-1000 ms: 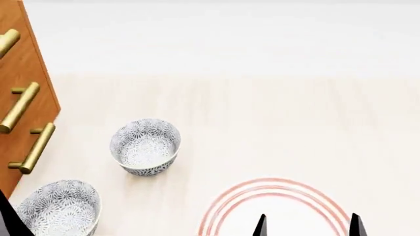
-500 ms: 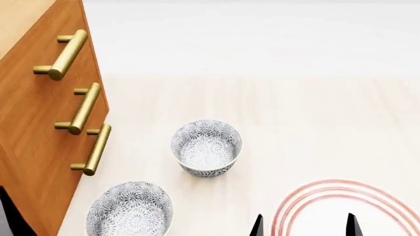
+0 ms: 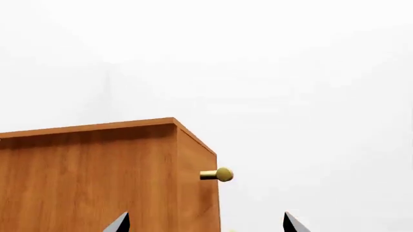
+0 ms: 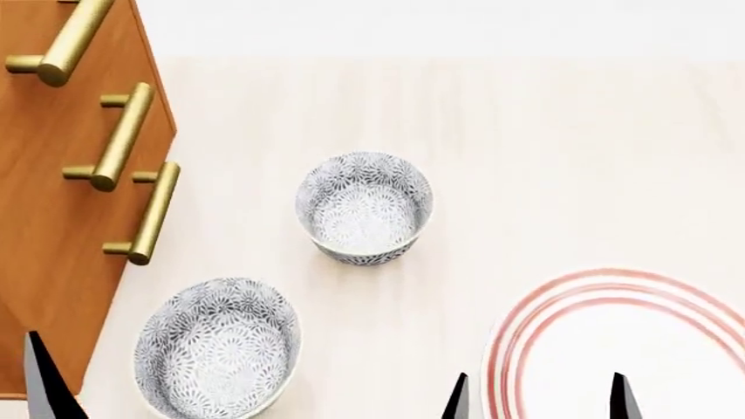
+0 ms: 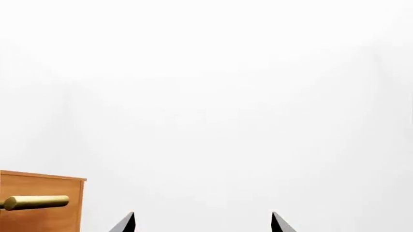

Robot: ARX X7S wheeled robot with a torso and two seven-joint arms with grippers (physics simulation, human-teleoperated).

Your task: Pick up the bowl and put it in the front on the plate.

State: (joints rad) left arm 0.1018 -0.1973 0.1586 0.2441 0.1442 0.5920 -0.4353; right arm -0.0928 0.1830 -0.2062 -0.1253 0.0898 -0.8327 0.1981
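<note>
Beside the cabinet (image 4: 58, 218), head view only: two bowls, the bowl (image 4: 216, 347) nearest, plate (image 4: 629, 349) well apart; wrist views show just cabinet, left gripper (image 3: 205, 227) and right gripper (image 5: 203, 223) both spread, empty.

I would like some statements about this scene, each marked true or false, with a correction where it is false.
1. Two patterned bowls are in the head view. True: the far bowl and the near bowl.
2. The far bowl sits on the plate. False: it stands on the table, apart from the plate.
3. The cabinet has brass bar handles. True.
4. The right gripper holds a bowl. False: its jaws are apart with nothing between them.
5. The plate has blue rings. False: its rings are red.
6. The left gripper is shut. False: in the left wrist view its jaws are apart.
</note>
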